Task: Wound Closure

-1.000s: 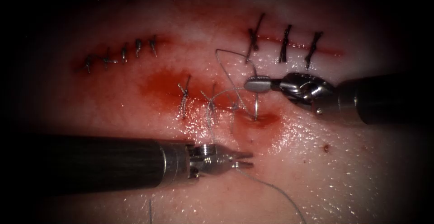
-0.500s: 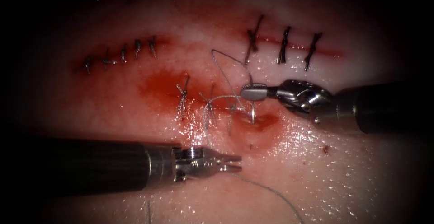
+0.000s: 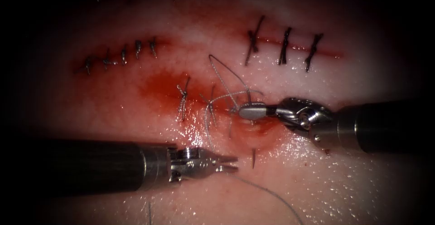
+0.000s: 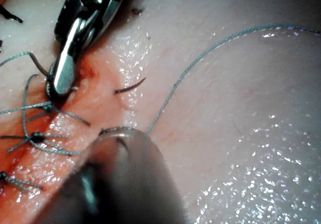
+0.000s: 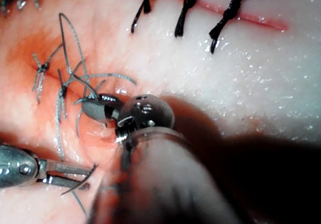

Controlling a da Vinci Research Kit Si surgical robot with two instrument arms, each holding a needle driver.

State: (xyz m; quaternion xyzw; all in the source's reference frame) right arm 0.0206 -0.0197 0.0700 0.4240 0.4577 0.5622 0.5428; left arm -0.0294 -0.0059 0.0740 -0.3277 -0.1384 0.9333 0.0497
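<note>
The needle (image 3: pixel 253 158) sits in the tissue (image 3: pixel 344 170) at the right end of the middle cut (image 3: pixel 213 101); its tip stands out of the surface on the near side of the cut, just right of my left hand (image 3: pixel 232 164), and the rest of its curve lies buried up to where my right hand (image 3: pixel 252 111) grips it by the back end, low against the wet red hollow; in my left wrist view the tip (image 4: pixel 129 87) shows as a short dark curved sliver clear of the surface, near my right hand (image 4: pixel 64 76); the thread (image 3: pixel 226 77) rises from the needle's back end in a loose loop on the far side of the cut, crossing the tied stitches (image 3: pixel 183 99) to the left; another run of thread (image 3: pixel 272 195) trails from my left hand toward the near right over bare tissue; my left hand lies near the tip with its jaws narrowly parted, and I cannot tell for sure whether the thread is pinched between them or only passes beside them; my right hand is clamped tight on the needle; red fluid (image 3: pixel 158 86) pools around the middle cut and the entry point; farther off, a row of small grey stitches (image 3: pixel 122 53) closes a cut to the far left, and three dark stitches (image 3: pixel 284 46) cross another cut to the far right.
</note>
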